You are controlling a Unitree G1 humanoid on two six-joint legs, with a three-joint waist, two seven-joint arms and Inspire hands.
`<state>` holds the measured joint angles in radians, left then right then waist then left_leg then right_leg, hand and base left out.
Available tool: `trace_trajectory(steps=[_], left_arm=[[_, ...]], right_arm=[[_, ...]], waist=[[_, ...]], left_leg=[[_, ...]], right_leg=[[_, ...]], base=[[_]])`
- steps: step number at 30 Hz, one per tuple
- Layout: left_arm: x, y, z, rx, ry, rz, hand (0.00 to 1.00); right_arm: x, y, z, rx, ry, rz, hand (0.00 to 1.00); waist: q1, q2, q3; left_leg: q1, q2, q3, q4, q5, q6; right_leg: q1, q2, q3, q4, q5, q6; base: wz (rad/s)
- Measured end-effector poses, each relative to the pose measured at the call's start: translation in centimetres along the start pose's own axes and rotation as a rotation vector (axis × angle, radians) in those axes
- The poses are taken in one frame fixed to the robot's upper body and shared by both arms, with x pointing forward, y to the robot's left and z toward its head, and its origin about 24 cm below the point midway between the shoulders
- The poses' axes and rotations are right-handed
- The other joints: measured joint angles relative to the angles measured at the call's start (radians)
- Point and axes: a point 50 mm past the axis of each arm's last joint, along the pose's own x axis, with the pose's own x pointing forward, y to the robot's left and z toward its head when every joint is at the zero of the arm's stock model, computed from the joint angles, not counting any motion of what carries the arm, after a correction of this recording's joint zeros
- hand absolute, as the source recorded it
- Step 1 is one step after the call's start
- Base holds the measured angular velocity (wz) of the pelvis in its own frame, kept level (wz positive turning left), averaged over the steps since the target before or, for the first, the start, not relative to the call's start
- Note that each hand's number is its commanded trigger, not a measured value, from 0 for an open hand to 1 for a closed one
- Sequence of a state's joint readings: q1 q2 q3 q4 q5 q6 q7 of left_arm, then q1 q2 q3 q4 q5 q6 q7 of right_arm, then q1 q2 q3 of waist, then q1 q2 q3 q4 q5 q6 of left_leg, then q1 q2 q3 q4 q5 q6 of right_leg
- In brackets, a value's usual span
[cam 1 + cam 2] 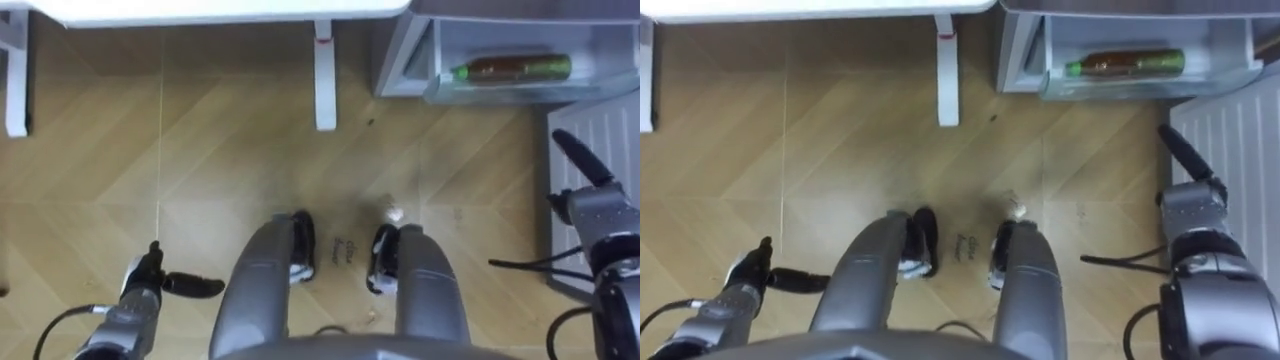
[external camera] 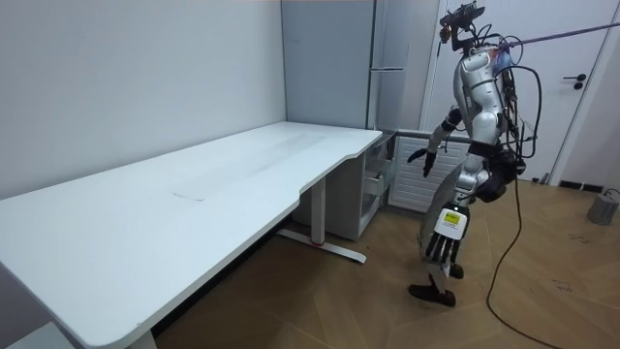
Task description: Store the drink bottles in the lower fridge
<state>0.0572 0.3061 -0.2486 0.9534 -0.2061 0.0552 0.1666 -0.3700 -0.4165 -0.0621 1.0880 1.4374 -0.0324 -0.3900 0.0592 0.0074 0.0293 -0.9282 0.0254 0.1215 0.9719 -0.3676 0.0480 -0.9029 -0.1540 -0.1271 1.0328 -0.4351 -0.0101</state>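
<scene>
Both hands are empty with fingers slack, the left hand (image 1: pixel 146 286) low, and the right hand (image 1: pixel 600 213) just short of the open fridge drawer (image 1: pixel 470 97), where 1 bottle (image 1: pixel 510 69) lies on its side ahead of it, so a hard shove shut could send it rolling.

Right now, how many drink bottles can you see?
1. A bottle lies on its side in the open fridge compartment, ahead to the robot's right. The left hand and right hand are open and empty. Others may be hidden deeper inside.
</scene>
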Motion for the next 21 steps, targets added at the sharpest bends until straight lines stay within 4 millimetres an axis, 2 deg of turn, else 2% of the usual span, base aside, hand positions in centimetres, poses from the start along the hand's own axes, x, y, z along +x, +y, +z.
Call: trace_trajectory(steps=[3, 6, 9, 10, 11, 13, 15, 21], left_arm=[[-0.1, 0.3, -0.1, -0.005, -0.003, 0.034, 0.00], [-0.1, 0.4, -0.3, -0.004, 0.002, 0.054, 0.00], [-0.1, 0.5, -0.2, -0.003, 0.001, 0.056, 0.00], [-0.1, 0.5, -0.2, -0.002, 0.000, 0.056, 0.00], [-0.1, 0.6, -0.2, -0.001, 0.004, 0.057, 0.00], [-0.1, 0.9, -0.2, 0.004, 0.006, 0.063, 0.00], [-0.1, 0.9, -0.2, 0.005, 0.007, 0.061, 0.00], [-0.1, 0.9, -0.1, 0.006, 0.003, 0.051, 0.00]], right_arm=[[-0.2, 1.2, 0.4, 0.026, -0.003, 0.028, 0.00], [-0.6, 3.5, 1.5, 0.051, -0.027, 0.084, 0.00], [-1.2, 5.6, 2.8, 0.112, -0.049, 0.141, 0.00], [-1.4, 6.3, 3.3, 0.128, -0.055, 0.163, 0.00], [-1.5, 6.6, 3.5, 0.132, -0.059, 0.174, 0.00], [-1.9, 7.8, 4.0, 0.140, -0.070, 0.223, 0.00], [-2.2, 8.6, 4.5, 0.135, -0.089, 0.260, 0.00], [-3.5, 11.0, 5.5, 0.144, -0.117, 0.389, 0.00]], waist=[[-0.001, -0.008, 0.0015], [-0.001, -0.010, 0.0023], [-0.005, -0.017, 0.0055], [-0.003, -0.025, 0.0077], [-0.005, -0.027, 0.0075], [-0.011, -0.048, 0.0098], [-0.009, -0.054, 0.0083], [0.001, -0.058, 0.0085]], left_leg=[[-0.086, 0.002, -0.002, 0.117, -0.041, -0.005], [-0.164, 0.016, -0.005, 0.232, -0.080, -0.006], [-0.216, 0.016, -0.021, 0.314, -0.104, -0.011], [-0.226, 0.015, -0.024, 0.336, -0.111, -0.014], [-0.232, 0.015, -0.026, 0.344, -0.112, -0.015], [-0.253, 0.016, -0.030, 0.367, -0.114, -0.018], [-0.273, 0.016, -0.038, 0.387, -0.117, -0.023], [-0.319, 0.017, -0.047, 0.414, -0.119, -0.023]], right_leg=[[-0.088, -0.013, 0.010, 0.128, -0.053, -0.010], [-0.163, -0.017, 0.013, 0.239, -0.094, -0.022], [-0.205, -0.021, 0.012, 0.320, -0.126, -0.026], [-0.216, -0.023, 0.012, 0.343, -0.136, -0.028], [-0.220, -0.025, 0.012, 0.351, -0.139, -0.029], [-0.238, -0.029, 0.011, 0.378, -0.147, -0.035], [-0.253, -0.032, 0.006, 0.397, -0.152, -0.041], [-0.290, -0.037, -0.004, 0.418, -0.153, -0.042]], base=[[0.09], [0.01], [0.06], [0.08], [0.07], [0.09], [0.07], [0.01]])
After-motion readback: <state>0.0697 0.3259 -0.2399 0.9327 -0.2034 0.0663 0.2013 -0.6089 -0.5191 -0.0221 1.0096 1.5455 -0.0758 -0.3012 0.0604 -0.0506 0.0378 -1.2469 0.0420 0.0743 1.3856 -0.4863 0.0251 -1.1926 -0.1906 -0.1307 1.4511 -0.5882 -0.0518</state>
